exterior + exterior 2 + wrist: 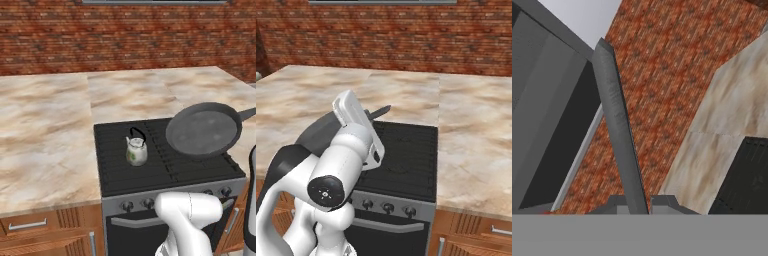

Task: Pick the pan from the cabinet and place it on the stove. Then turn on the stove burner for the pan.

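The dark grey pan point(202, 130) hangs tilted in the air over the right side of the black stove point(115, 165), clear of the grate. In the right base view the pan point(318, 131) is mostly hidden behind my white arm, with the tip of its handle point(381, 111) sticking out to the right. My gripper point(634, 202) is shut on the pan's handle point(614, 125), which rises straight up between the fingertips in the hand view. The cabinet is out of view.
A small whitish kettle point(136, 150) stands on the left part of the grate. Round knobs point(127, 205) line the stove's grey front above the oven door. Marble counter point(45, 135) flanks the stove on both sides, a brick wall point(125, 35) stands behind, and low wooden drawers point(30, 225) sit below.
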